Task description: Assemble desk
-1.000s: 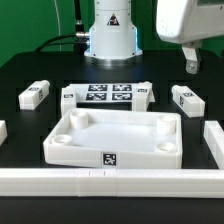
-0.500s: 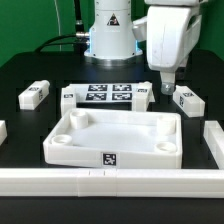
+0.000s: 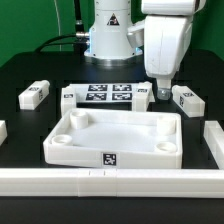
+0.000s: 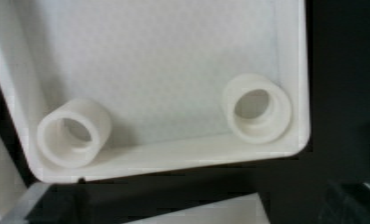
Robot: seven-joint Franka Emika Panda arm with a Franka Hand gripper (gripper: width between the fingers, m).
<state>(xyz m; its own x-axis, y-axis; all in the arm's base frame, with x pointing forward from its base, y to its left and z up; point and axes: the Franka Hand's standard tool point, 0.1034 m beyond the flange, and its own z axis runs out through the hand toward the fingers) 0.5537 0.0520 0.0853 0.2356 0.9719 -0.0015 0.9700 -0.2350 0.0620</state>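
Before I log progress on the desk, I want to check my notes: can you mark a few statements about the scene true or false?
1. The gripper is open and holds nothing. True.
2. In the exterior view, the tabletop lies between the marker board and the border rail. True.
3. A leg stands plugged into the tabletop. False: the sockets in view are empty, and the legs lie loose on the table.
4. The gripper hangs over the leg on the exterior view's left. False: it hangs on the exterior view's right, close to the right leg.
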